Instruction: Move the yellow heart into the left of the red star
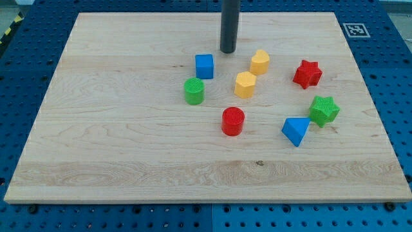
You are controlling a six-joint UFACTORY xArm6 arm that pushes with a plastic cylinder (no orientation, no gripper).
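Note:
The yellow heart (260, 62) lies on the wooden board (116, 142), above centre. The red star (308, 73) lies to its right, with a gap between them. My tip (228, 51) rests on the board just left of the yellow heart and slightly above it, not touching it. The rod rises out of the view's top edge.
A yellow hexagon (245, 84) sits just below-left of the heart. A blue cube (204, 66) and a green cylinder (194, 91) lie left of my tip. A red cylinder (233, 121), a blue triangle (295, 131) and a green star (324, 110) lie lower down.

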